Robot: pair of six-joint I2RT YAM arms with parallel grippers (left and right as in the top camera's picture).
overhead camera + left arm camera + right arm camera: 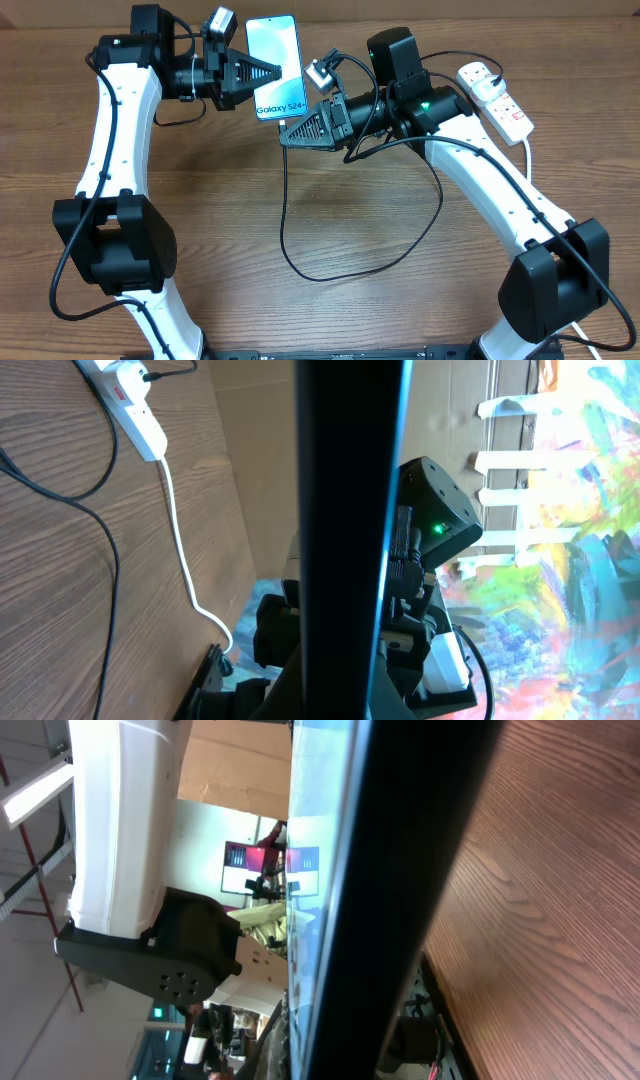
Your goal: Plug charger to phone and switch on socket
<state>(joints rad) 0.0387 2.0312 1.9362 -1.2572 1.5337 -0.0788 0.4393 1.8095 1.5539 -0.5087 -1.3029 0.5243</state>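
The phone (275, 55), turquoise screen up with "Galaxy S24" near its lower end, is held up above the table's far middle. My left gripper (272, 72) reaches in from the left and is shut on its left edge. In the left wrist view the phone (345, 510) is a dark edge-on bar between the fingers. My right gripper (285, 132) sits just below the phone's lower end, shut on the tip of the charger (283, 220). The black cable hangs from it and loops over the table. The connector's small tip is visible. The phone (400, 870) is a dark slanting bar across the right wrist view. The socket (495, 95) lies at the far right.
A thick white cord (185, 550) runs from the socket (135, 405) toward the table's near edge, at the right. The charger's black loop (420, 235) crosses the middle of the wooden table between the two arm bases. The other arm's wrist (430, 520) is close behind the phone.
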